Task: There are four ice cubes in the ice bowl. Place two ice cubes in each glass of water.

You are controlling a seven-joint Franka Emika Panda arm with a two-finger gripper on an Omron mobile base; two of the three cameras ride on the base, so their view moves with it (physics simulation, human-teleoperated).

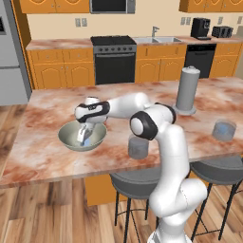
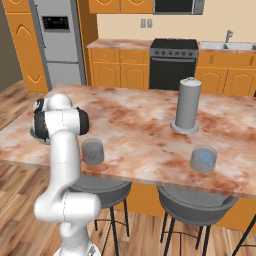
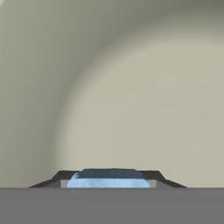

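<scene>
The tool (image 1: 84, 137) is down inside the ice bowl (image 1: 66, 137), clenched on an ice cube (image 3: 108, 179) (a pale blue block between the dark tips in the hand view). This looks like the pick-up step; next comes a lift and carry to the nearer glass (image 1: 138, 146). Both base views show blue in the far glass (image 2: 203, 159).

Your white arm covers most of the pale grey-green shallow bowl (image 2: 34, 134) in the right base view, translucent light-blue ice cube (image 3: 108, 179) cut off at the hand view's bottom, other cubes' whereabouts untellable.
</scene>
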